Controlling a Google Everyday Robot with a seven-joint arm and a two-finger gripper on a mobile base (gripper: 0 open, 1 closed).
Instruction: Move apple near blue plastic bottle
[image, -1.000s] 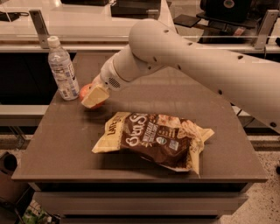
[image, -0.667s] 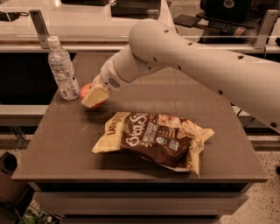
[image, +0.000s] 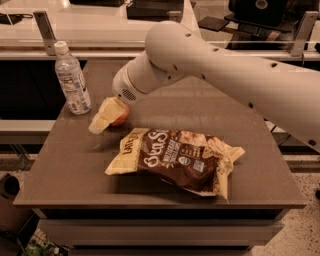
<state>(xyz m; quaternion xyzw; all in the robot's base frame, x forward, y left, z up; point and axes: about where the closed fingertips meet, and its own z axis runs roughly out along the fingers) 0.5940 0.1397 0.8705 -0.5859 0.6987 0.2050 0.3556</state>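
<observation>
The apple (image: 122, 115) is small, round and red-orange. It sits low at the table (image: 75, 165), a short way right of the blue plastic bottle (image: 72, 80). The bottle is clear and ribbed with a white cap and a pale label, and stands upright near the table's back left corner. My gripper (image: 105, 117) is at the end of the white arm (image: 215, 65), which reaches in from the right. The gripper's cream-coloured tip lies against the apple's left side and hides part of it. The tip points down and left, toward the table between apple and bottle.
A brown-and-yellow chip bag (image: 175, 157) lies flat in the middle of the table, just in front of the apple. A counter with metal posts (image: 45, 30) runs behind the table. The table's edges drop off at the front and left.
The gripper has opened wider and slanted toward the table. The apple now shows to the right of the tip instead of its upper left. The bottle and bag have not moved.
</observation>
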